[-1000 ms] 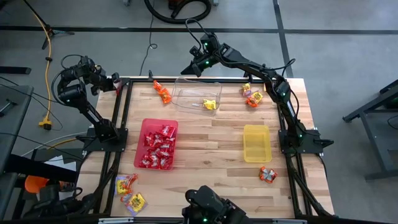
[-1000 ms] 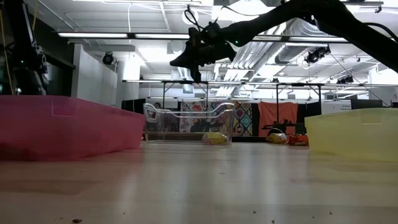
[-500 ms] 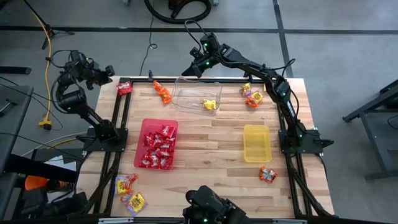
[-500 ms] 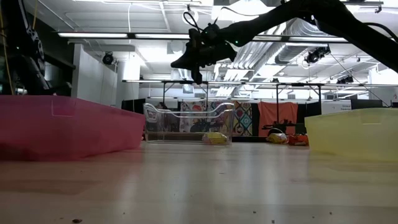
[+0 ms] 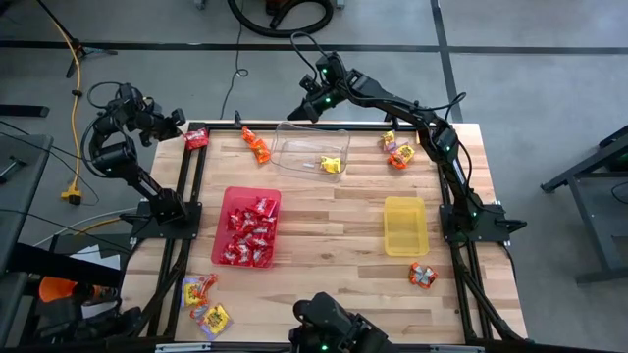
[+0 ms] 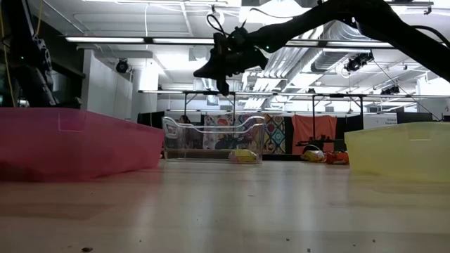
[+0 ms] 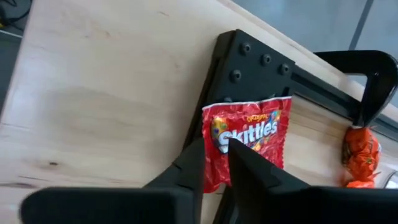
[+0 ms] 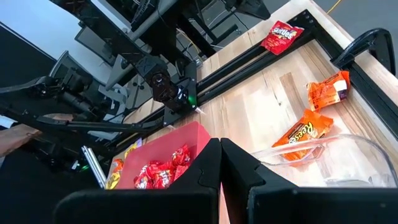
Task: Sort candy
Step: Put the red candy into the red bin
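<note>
One red packet [image 7: 247, 144] printed "Skittles" lies on the black frame at the worktop's [image 5: 334, 221] far left corner, and the left pincer [image 7: 214, 163] hangs over it with its fingers drawn close together, holding nothing. Two orange packets [image 8: 311, 116] lie near the clear tray [image 5: 311, 149]; one reads "Reese's". The right pincer [image 8: 219, 163] hovers high above that tray's far edge, fingers nearly touching and holding nothing. A yellow packet [image 5: 331, 165] sits inside the clear tray. The red tray [image 5: 233, 199] holds many red packets [image 5: 249, 235]. The yellow tray [image 5: 404, 226] stands to the right. Other packets lie in small clusters: far right [image 5: 396, 150] and near left, with a single one near right [image 5: 422, 275].
</note>
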